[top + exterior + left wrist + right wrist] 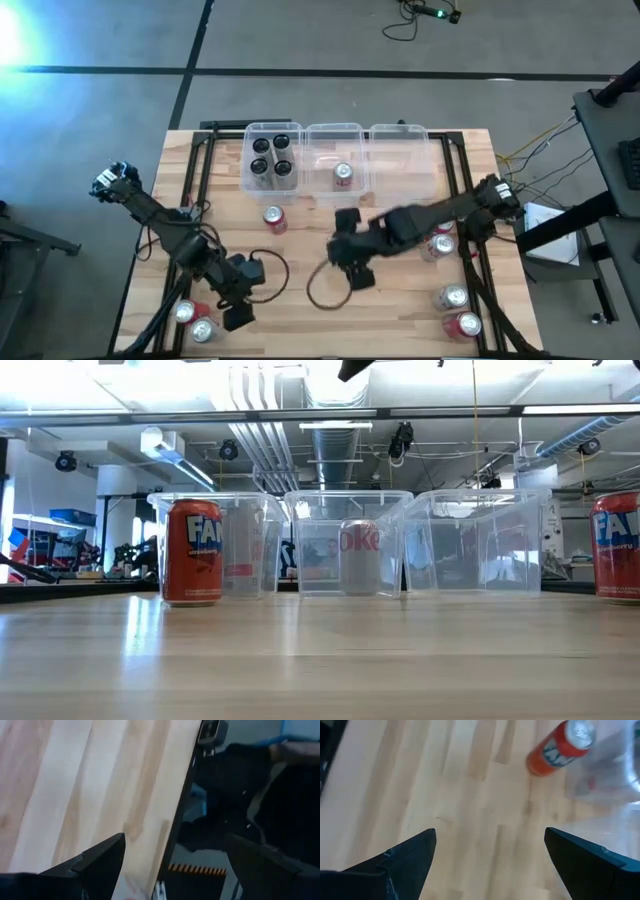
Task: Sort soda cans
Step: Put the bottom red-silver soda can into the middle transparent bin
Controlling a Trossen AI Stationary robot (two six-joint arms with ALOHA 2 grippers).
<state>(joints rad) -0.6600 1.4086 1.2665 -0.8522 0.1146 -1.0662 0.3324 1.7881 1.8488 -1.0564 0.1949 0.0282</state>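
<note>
Three clear bins stand in a row at the far side. The left bin [272, 157] holds several black soda cans; the middle bin [335, 160] holds one silver can [343, 175] [360, 555]; the right bin [400, 155] has no cans. A red can [274, 219] [192, 552] stands upright on the table in front of the left bin. My right gripper [350, 262] [491, 832] is open over the table's middle, to the near right of that red can [560, 747]. My left gripper [238, 305] [175, 840] is open near the front left, over the table's edge.
Two cans [185, 312] [203, 330] stand at the front left corner beside my left arm. More cans stand on the right: beside my right arm [440, 245], silver and red ones [462, 324] [615, 545]. A black cable loops [325, 290] on the table's middle front.
</note>
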